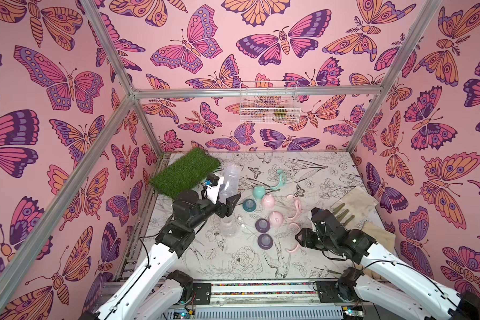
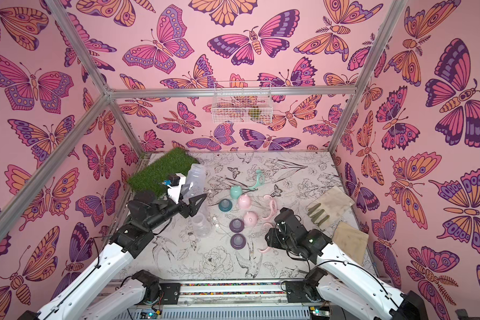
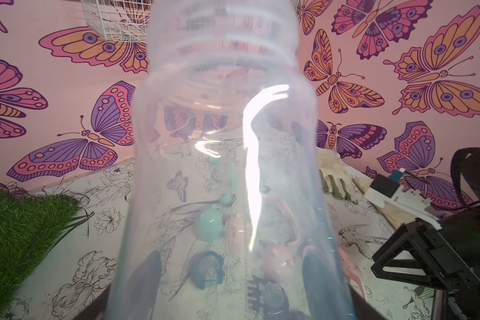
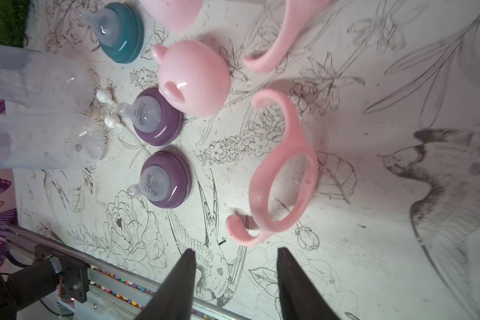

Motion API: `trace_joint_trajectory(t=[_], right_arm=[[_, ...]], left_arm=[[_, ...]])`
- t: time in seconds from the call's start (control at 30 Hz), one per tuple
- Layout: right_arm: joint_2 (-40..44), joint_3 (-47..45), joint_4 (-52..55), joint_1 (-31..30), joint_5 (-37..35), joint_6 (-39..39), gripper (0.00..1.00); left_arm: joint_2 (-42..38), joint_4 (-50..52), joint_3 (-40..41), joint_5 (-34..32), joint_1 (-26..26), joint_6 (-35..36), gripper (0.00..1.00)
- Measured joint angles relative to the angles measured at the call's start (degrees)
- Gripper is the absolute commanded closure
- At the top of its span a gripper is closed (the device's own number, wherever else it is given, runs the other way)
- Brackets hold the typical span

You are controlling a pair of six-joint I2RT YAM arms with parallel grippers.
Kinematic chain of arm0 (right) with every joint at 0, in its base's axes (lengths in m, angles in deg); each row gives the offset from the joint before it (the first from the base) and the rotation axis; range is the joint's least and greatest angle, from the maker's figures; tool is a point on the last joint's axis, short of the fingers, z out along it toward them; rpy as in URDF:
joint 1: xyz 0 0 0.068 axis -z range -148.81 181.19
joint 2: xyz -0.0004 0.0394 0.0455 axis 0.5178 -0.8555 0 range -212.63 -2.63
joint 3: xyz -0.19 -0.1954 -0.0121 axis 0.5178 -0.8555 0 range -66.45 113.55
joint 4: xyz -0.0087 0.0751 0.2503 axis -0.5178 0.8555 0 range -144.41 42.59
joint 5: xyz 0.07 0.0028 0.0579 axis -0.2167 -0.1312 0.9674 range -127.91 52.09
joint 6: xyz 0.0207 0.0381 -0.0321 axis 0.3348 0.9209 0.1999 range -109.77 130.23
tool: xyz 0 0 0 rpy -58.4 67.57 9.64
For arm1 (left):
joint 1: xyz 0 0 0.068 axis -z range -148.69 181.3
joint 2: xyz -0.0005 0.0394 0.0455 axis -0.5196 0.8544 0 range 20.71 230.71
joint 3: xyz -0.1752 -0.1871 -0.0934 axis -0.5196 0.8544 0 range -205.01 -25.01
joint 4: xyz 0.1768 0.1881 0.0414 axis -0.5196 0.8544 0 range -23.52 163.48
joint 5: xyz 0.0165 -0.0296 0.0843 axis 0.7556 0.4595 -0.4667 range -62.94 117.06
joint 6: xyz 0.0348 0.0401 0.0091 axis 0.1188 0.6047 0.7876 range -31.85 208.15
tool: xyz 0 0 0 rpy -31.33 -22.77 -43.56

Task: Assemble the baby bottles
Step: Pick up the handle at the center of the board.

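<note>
My left gripper (image 1: 231, 200) is shut on a clear baby bottle (image 1: 230, 178), held tilted above the table's back left. The bottle (image 3: 225, 166) fills the left wrist view, with both fingers dark behind its wall. My right gripper (image 4: 236, 256) is open and empty, just short of a pink two-handled ring (image 4: 284, 180) lying flat. Two more clear bottles (image 4: 39, 138) stand near two purple nipple collars (image 1: 262, 225) and a teal collar (image 1: 249, 205). Two pink eared caps (image 1: 276, 219), a teal cap (image 1: 258, 192), a teal ring (image 1: 279, 180) and another pink ring (image 1: 295, 205) lie mid-table.
A green grass mat (image 1: 185, 171) lies at the back left. Beige cloths with an olive glove (image 1: 352, 205) lie along the right side. A white wire basket (image 1: 269, 102) hangs on the back wall. Small white bead sticks (image 4: 108, 108) lie by the bottles.
</note>
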Motion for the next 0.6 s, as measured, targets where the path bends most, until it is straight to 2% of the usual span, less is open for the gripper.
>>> trace_joint_trajectory(t=[0.2,0.6], right_arm=[[0.07,-8.26,-7.67,0.00,3.78,6.91,0.58],[-1.77,-15.69,-20.94,0.00,5.88,14.16,0.63]], left_arm=[[1.33,0.59,-1.01,-3.02,3.26,2.62,1.00],[2.54,1.79,-2.38,-6.38,6.32,5.44,1.00]])
